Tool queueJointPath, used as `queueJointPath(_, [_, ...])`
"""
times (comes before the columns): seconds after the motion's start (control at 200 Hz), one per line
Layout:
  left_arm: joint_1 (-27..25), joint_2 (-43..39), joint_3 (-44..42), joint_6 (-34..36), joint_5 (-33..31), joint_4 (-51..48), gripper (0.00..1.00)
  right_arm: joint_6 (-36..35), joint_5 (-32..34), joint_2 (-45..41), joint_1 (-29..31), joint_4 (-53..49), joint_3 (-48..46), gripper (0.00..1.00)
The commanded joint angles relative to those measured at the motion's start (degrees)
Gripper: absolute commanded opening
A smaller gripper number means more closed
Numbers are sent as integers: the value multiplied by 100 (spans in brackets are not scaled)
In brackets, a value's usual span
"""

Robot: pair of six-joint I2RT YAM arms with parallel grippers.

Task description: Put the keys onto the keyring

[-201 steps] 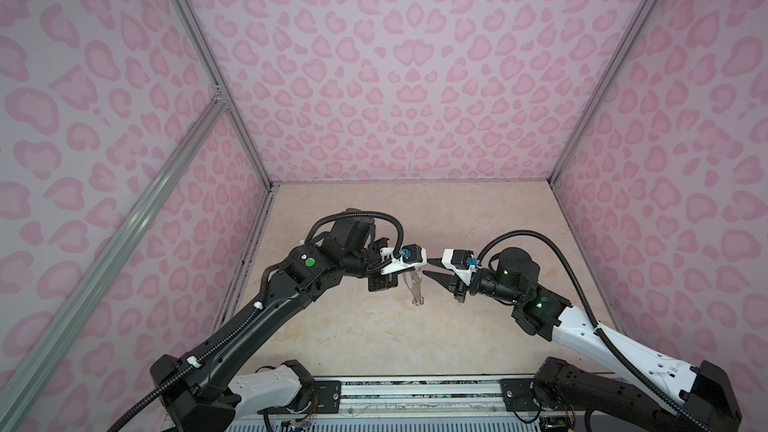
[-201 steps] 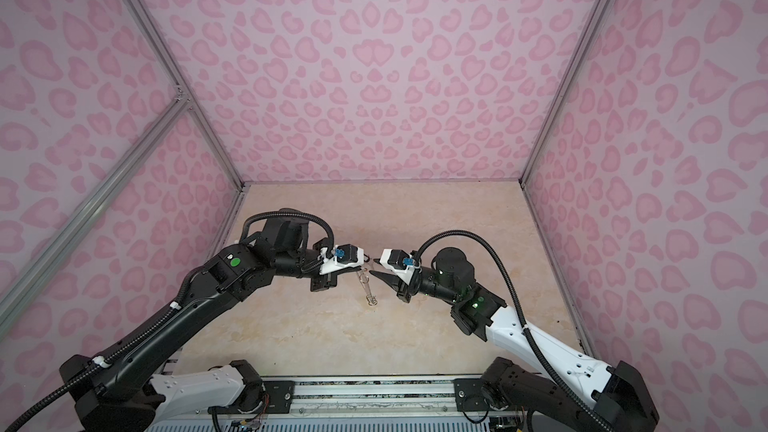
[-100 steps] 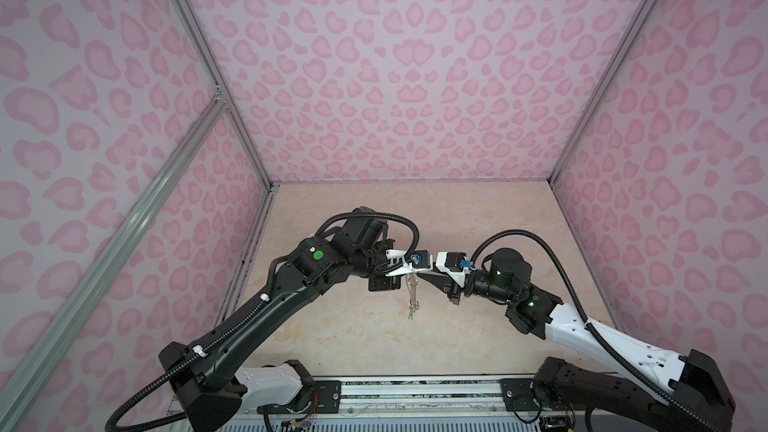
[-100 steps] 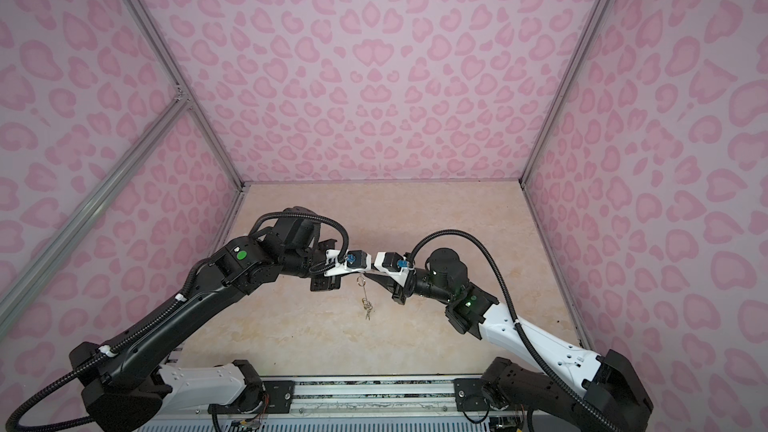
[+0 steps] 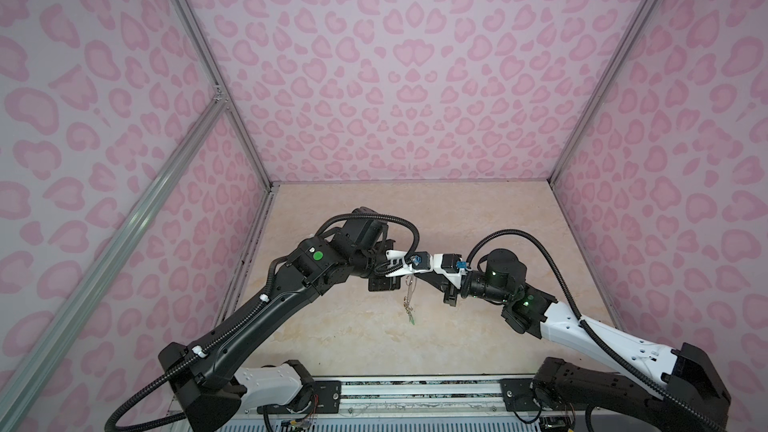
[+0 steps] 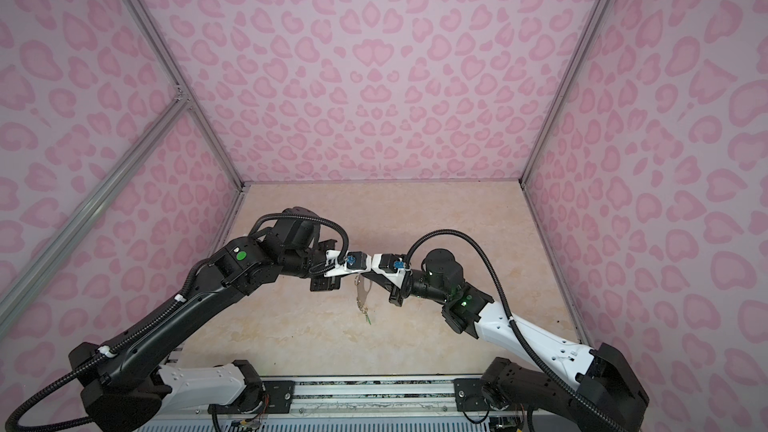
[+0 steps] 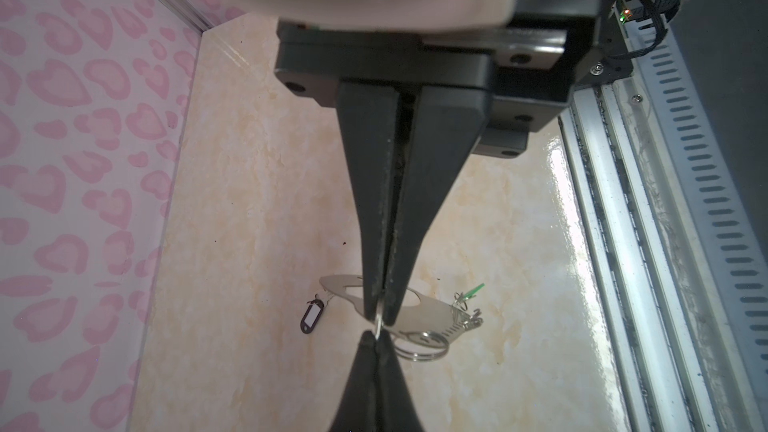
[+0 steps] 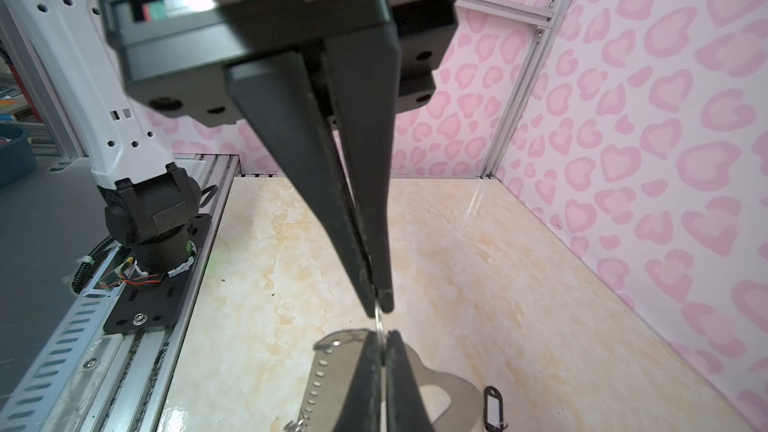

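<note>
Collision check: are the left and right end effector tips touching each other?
Apart. The right wrist view shows a slim gap between the right end effector and left end effector, bridged only by a thin metal sliver.

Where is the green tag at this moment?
In both top views the green tag hangs at the low end of the keyring, held above the middle of the table.

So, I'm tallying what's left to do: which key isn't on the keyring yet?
The key with the black tag: it lies by itself on the table, off the keyring. The green-tagged key already dangles from the keyring's rings.
</note>
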Motion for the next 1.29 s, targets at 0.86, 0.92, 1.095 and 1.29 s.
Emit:
queueJointPath(0.86, [1511, -1392, -2619, -1610, 3036, 3629, 18, -62, -370, 186, 85, 206, 282, 0])
queueJointPath(0.92, [1511, -1366, -2619, -1617, 3068, 3643, 15, -145, -335, 211, 140, 63, 377, 0])
queueJointPath(1.095, [1511, -1330, -2575, -1600, 3105, 3602, 7, -53, -276, 198, 143, 318, 291, 0])
queueJointPath(1.29, [1511, -1343, -2364, -1538, 3031, 3341, 3, -113, 79, 162, 139, 156, 195, 18])
